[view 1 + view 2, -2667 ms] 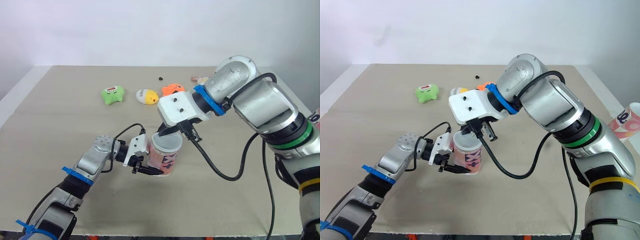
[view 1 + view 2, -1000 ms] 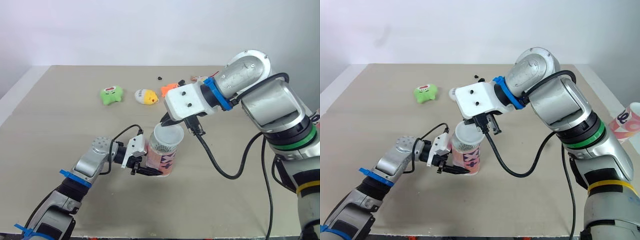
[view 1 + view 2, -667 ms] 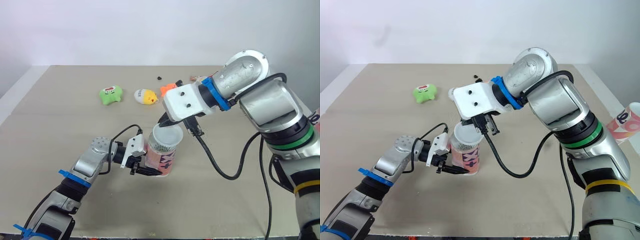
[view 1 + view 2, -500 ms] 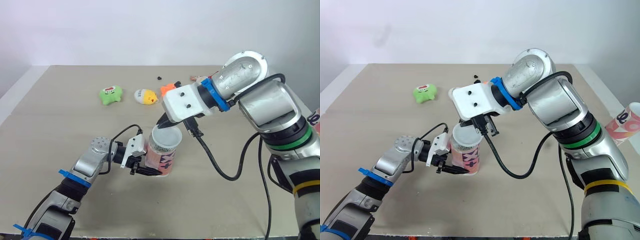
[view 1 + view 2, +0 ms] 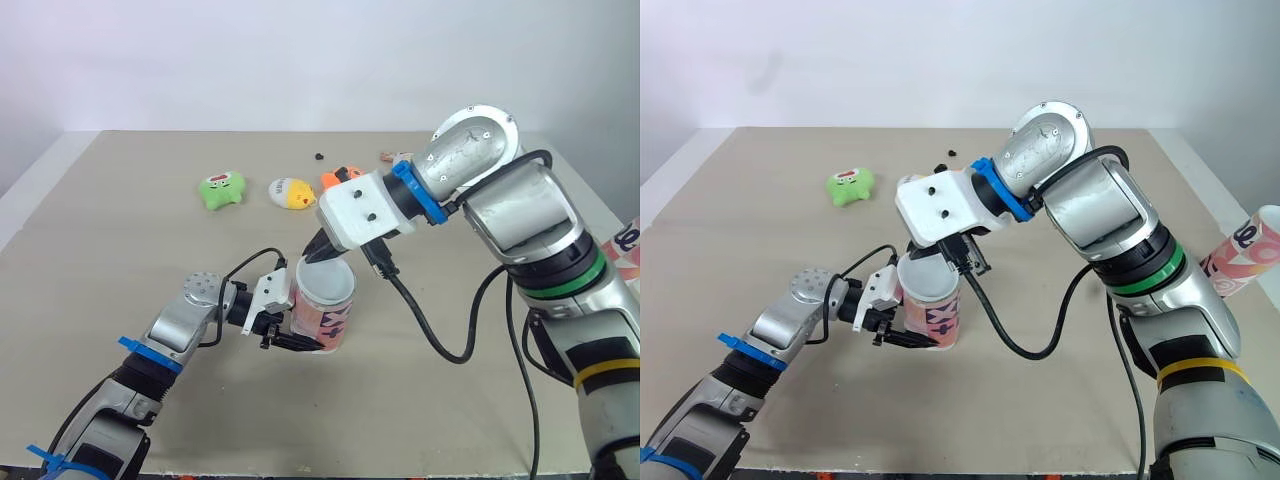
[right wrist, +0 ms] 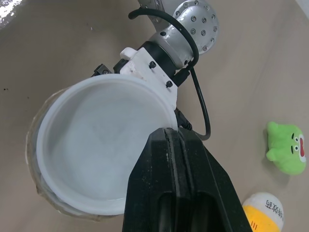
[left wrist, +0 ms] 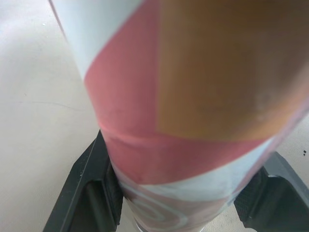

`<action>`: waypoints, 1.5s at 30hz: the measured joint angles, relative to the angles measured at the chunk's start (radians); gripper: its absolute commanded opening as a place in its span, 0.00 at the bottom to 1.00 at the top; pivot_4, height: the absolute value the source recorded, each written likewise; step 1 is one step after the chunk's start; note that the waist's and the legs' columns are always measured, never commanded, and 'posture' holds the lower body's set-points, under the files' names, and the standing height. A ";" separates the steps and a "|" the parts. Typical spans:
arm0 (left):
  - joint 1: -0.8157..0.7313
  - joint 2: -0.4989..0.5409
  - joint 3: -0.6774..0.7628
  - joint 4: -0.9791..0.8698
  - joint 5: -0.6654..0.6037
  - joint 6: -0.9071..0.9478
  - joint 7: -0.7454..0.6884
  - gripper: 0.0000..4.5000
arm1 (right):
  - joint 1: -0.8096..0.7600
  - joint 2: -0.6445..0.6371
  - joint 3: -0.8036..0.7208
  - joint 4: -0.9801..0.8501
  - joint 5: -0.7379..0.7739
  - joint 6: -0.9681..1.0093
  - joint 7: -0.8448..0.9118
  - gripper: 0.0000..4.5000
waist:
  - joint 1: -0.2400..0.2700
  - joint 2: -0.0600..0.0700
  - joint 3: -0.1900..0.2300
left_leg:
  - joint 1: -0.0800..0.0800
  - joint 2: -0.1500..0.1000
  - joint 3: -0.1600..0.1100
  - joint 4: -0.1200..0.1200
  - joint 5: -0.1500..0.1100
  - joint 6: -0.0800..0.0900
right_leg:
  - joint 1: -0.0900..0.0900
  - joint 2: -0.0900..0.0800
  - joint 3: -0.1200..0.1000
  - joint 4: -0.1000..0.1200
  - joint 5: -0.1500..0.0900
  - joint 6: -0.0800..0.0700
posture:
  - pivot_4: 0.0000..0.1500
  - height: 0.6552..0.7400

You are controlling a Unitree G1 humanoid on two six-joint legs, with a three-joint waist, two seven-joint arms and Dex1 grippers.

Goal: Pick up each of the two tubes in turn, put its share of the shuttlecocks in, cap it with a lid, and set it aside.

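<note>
The right end effector (image 6: 170, 137) has its two black fingers pressed together on the rim of a white lid (image 6: 101, 145), which lies over the mouth of the tube (image 5: 328, 315). Whether the lid is seated all the way down I cannot tell. The left end effector (image 5: 305, 340) grips the tube low on its body, one finger on either side, and the tube stands upright on the beige surface (image 5: 120, 230).

The tube's wrap is pink, white and orange with dark purple marks, none of them readable as words. A second tube (image 5: 1248, 248) at the right edge carries purple lettering that I cannot make out either.

The left forearm lies low and nearly level, reaching in from the near left. The right arm arches over from the right with its elbow high and its wrist angled down at the tube.

Well behind the tube sit a green toy (image 5: 224, 189), a yellow toy (image 5: 293, 192) and an orange toy (image 5: 340, 178).
</note>
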 measured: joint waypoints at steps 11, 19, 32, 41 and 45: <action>0.002 0.015 -0.003 -0.008 0.001 -0.001 0.002 0.54 | 0.039 -0.022 0.002 -0.034 -0.038 -0.060 0.011 0.01 | 0.000 0.000 0.000 | 0.002 0.006 0.000 0.000 0.000 0.000 | 0.001 0.007 0.000 0.001 0.001 -0.005 | 1.00 1.00; 0.000 0.015 -0.005 -0.007 0.001 0.000 0.006 0.54 | 0.056 -0.037 0.003 -0.063 -0.106 -0.178 -0.007 0.01 | 0.000 0.000 0.000 | 0.003 0.006 0.000 0.000 0.000 0.000 | 0.001 0.008 0.000 0.001 0.000 -0.005 | 1.00 1.00; 0.002 0.015 -0.002 -0.004 0.000 0.002 0.010 0.54 | 0.053 -0.043 0.005 -0.027 -0.154 -0.290 0.019 0.43 | 0.000 -0.001 -0.001 | 0.005 0.007 0.001 0.000 0.000 0.000 | 0.002 0.008 0.000 0.001 0.001 -0.007 | 1.00 1.00; 0.006 0.015 -0.001 -0.007 0.001 0.002 0.024 0.54 | 0.040 -0.022 -0.025 -0.010 -0.140 -0.192 0.029 0.93 | 0.000 -0.001 -0.004 | 0.008 0.008 0.000 -0.001 0.000 0.000 | 0.005 0.009 0.000 0.001 -0.001 -0.012 | 1.00 1.00; 0.007 0.016 0.001 -0.007 0.001 0.002 0.023 0.54 | 0.027 -0.006 -0.034 0.030 -0.107 -0.120 0.039 0.93 | 0.000 -0.001 -0.004 | 0.008 0.008 0.000 -0.001 0.000 0.000 | 0.005 0.009 0.000 0.001 -0.001 -0.013 | 1.00 1.00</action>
